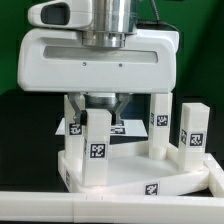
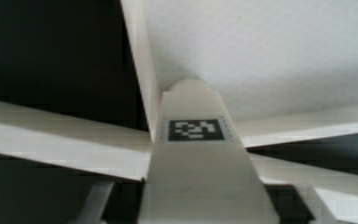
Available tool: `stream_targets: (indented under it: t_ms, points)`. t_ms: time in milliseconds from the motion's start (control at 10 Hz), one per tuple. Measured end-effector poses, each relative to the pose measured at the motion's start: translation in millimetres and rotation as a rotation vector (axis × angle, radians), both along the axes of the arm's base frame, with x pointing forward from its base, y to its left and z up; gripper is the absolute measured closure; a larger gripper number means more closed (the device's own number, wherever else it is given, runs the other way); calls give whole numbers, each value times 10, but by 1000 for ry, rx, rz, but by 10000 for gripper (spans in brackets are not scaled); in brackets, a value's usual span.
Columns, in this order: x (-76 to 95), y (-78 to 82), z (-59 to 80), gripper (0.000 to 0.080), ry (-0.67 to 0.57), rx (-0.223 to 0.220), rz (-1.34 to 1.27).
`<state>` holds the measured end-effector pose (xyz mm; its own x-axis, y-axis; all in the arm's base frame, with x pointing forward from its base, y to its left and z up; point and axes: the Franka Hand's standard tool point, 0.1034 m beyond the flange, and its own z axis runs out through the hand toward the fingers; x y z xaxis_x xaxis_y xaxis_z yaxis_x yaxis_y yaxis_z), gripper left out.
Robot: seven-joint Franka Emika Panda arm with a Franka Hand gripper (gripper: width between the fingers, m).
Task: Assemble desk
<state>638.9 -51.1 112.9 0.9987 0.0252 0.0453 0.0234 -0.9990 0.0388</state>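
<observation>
The white desk tabletop [image 1: 140,172] lies flat with its rim up. Two legs [image 1: 160,124] [image 1: 192,132] stand upright at its corners toward the exterior view's right. A third leg [image 1: 96,148], with a square marker on it, stands upright at the near corner toward the exterior view's left. My gripper [image 1: 96,110] comes down from above and is shut on this leg's top. In the wrist view the leg [image 2: 197,150] runs between my dark fingers [image 2: 130,200], with the tabletop [image 2: 265,50] beyond it. My gripper [image 2: 195,205] sits at the picture's edge.
A long white bar [image 1: 60,208] lies along the front of the table. Flat white pieces with markers [image 1: 120,128] show behind the gripper, partly hidden. A green wall stands at the back.
</observation>
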Motion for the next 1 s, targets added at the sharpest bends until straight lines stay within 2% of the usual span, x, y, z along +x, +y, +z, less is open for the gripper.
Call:
stream_targets:
  t_ms: [200,600,1000]
  points:
    - [1,19,0,511,-8,10,-214]
    - [-1,-8,-15,511,-20,71,-717]
    - [-6,-8,-16,509,-18,88,-1033]
